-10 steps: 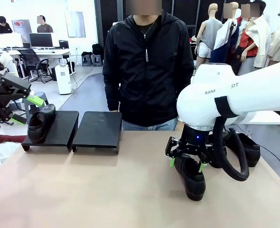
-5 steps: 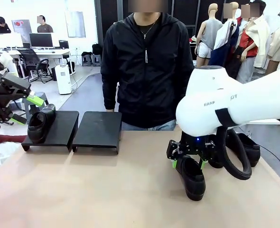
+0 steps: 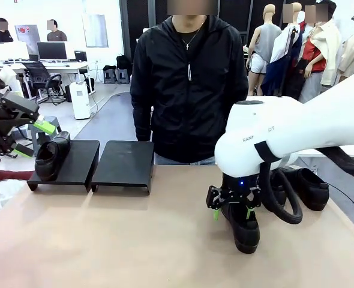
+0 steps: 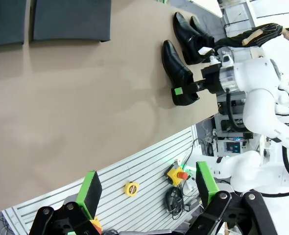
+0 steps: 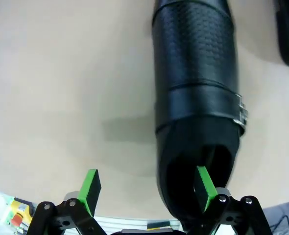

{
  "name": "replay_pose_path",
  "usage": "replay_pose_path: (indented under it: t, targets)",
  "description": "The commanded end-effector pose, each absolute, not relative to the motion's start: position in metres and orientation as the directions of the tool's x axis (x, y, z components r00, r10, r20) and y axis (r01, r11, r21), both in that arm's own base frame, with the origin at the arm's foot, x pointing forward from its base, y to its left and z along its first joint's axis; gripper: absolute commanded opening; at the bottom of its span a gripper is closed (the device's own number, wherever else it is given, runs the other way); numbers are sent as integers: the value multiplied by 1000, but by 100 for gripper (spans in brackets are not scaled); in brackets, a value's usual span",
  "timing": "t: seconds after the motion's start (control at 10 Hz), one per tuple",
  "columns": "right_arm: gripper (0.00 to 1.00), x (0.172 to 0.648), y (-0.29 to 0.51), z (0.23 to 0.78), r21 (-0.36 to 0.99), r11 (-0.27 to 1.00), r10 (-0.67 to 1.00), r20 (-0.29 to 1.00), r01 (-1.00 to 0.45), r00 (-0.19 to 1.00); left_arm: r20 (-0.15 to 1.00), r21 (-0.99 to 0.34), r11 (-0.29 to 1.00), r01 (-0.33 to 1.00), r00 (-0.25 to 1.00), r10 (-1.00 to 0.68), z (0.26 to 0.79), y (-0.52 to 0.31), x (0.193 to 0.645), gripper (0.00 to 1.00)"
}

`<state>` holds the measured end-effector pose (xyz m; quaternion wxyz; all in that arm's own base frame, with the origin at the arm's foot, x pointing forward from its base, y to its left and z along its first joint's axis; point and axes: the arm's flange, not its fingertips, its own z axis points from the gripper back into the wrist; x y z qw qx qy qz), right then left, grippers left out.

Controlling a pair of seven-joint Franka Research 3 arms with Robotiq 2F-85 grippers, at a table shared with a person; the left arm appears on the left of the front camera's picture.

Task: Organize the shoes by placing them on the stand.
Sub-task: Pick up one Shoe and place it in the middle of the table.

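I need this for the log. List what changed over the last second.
The right claw eased down and slightly toward the robot's left over the shoe on the table. One pad now seems to sit inside its opening. The jaws are open, with nothing gripped yet. Unchanged: the left claw, open, beside the lone shoe on the stand, and the other two shoes at the far right.

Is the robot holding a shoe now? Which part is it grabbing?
Nothing yet. The right gripper is open at the heel end of a shoe, one finger at its opening. The left gripper is open and empty.
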<state>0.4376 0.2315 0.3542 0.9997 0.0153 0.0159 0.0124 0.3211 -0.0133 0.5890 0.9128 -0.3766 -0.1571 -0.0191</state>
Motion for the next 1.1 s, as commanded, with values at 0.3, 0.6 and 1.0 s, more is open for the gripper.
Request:
replay_pose_path:
  t: [0.3, 0.6, 1.0]
  targets:
    - [0, 442, 243, 344, 48, 999, -2, 7, 2, 1000, 308, -678, 716, 167, 949, 71, 588, -10, 320, 100]
    - [0, 439, 241, 345, 40, 999, -29, 38, 27, 999, 308, -678, 716, 167, 949, 71, 588, -10, 320, 100]
    - [0, 438, 231, 345, 39, 997, -66, 39, 64, 997, 308, -678, 716, 167, 949, 71, 588, -10, 320, 100]
